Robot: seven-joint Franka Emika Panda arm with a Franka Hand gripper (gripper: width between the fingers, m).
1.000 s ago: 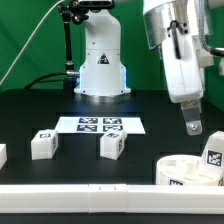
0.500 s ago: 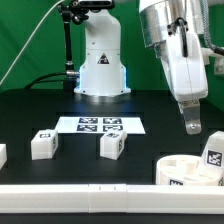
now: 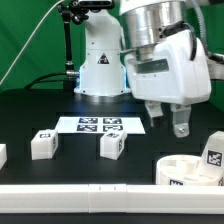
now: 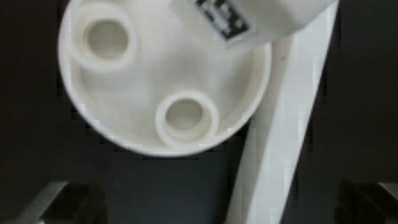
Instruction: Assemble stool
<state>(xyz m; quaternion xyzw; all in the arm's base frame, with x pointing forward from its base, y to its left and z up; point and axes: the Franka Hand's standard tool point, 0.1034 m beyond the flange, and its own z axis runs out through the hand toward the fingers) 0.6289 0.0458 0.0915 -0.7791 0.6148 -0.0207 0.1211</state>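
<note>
On the black table, exterior view: the marker board [image 3: 100, 125] lies flat. The gripper [image 3: 168, 122] hangs just off its right end in this view, jaws spread wide and empty. First leg [image 3: 42, 144] and second leg [image 3: 113, 145], both blocky, white and tagged, sit camera-side of the board. The seat [image 3: 182, 168] lies well to the board's right, with a third leg [image 3: 213, 152] at its rim.

Wrist view: no board in sight. Here the seat [image 4: 134, 85] shows its top, smooth matte white with two round sockets, close beside the rail [image 4: 285, 140]. The fingertips [image 4: 54, 197] are blurred and far apart.
</note>
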